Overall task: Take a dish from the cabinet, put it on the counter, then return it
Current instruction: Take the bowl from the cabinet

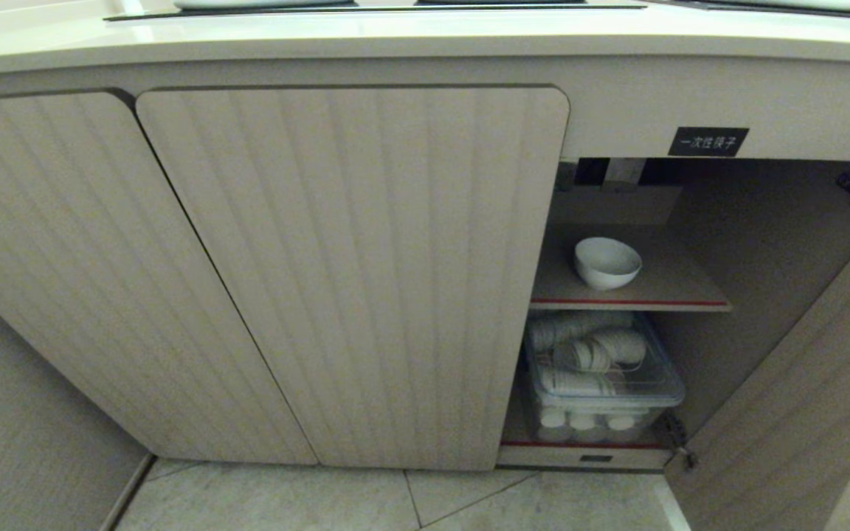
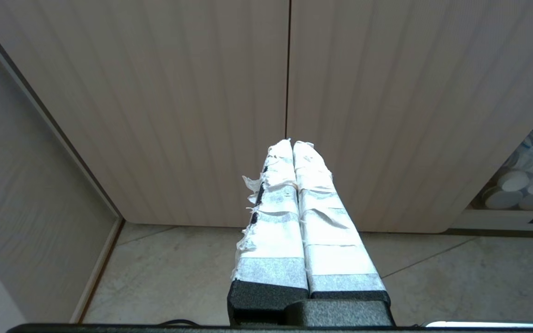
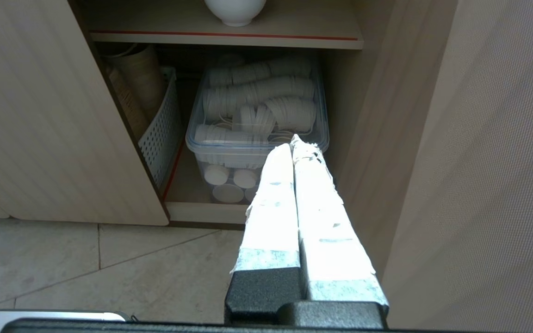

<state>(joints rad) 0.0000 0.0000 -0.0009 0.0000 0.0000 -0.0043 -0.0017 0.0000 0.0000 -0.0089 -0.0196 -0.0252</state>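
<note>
The dish [image 1: 607, 262] is a small white bowl standing on the cabinet's red-edged upper shelf [image 1: 628, 301]; its underside also shows in the right wrist view [image 3: 235, 10]. The cabinet [image 1: 351, 273] has its right door [image 1: 786, 413] swung open and its ribbed left doors closed. The cream counter [image 1: 395, 33] runs along the top of the head view. My right gripper [image 3: 293, 141] is shut and empty, low before the open compartment, below the dish. My left gripper [image 2: 292, 142] is shut and empty, facing the closed doors [image 2: 289, 101]. Neither arm shows in the head view.
Beneath the shelf a clear plastic bin [image 1: 602, 376] holds stacked white disposable cups [image 3: 259, 99]. A white perforated basket [image 3: 160, 134] stands beside it. A black label [image 1: 708, 141] sits above the opening. The open door [image 3: 479, 162] is close on my right gripper's side. Tiled floor [image 1: 395, 501] lies below.
</note>
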